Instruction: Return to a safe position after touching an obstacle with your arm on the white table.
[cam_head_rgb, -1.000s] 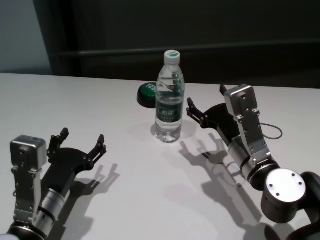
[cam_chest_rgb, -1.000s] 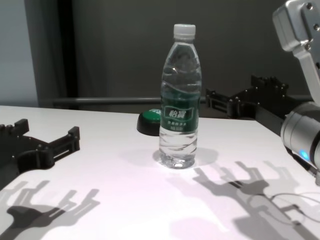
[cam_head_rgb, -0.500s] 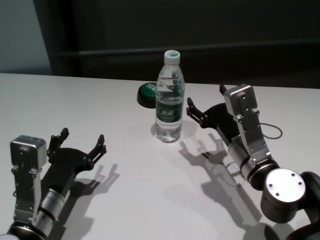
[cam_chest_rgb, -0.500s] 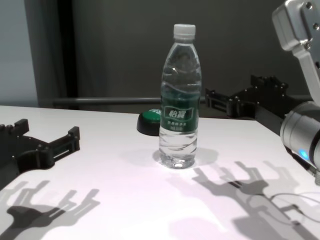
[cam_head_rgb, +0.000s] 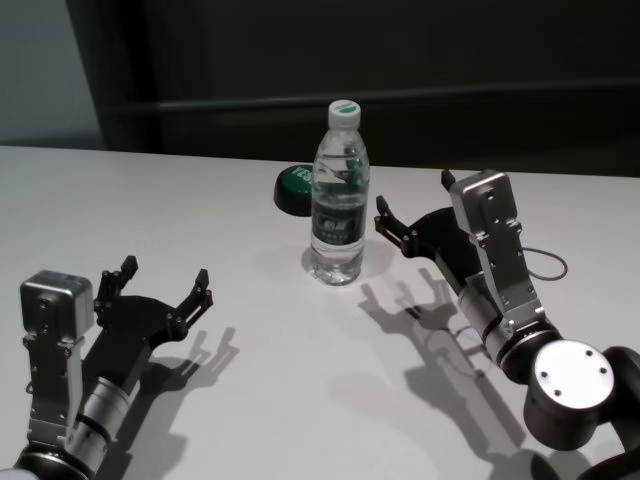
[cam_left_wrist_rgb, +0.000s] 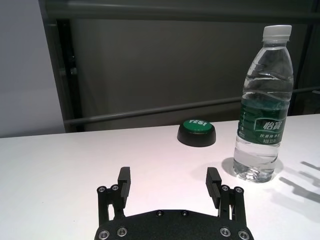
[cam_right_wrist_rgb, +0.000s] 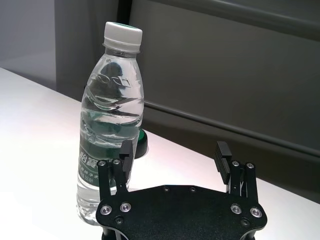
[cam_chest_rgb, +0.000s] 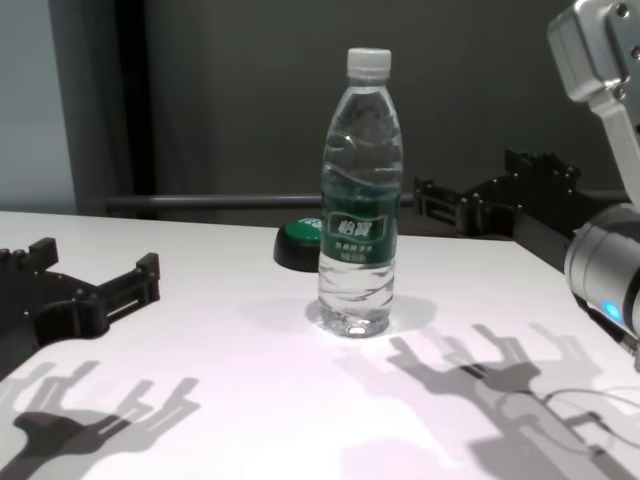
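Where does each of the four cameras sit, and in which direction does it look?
Head: high, looking down at the white table; both arms show.
Chest: low, looking forward at the bottle; both forearms show.
Left wrist: behind the open left gripper, facing the green button.
Right wrist: behind the open right gripper, facing the bottle.
All four share the bottle.

your robot's arms are brushed silver with rounded joint caps and boxy wrist blocks. the left tool (cam_head_rgb: 160, 285) and right tool (cam_head_rgb: 412, 205) are flat black plates with ridged fingers (cam_left_wrist_rgb: 123, 180), dotted with small silver screws. a thin grey cable (cam_head_rgb: 545, 262) loops by the right arm.
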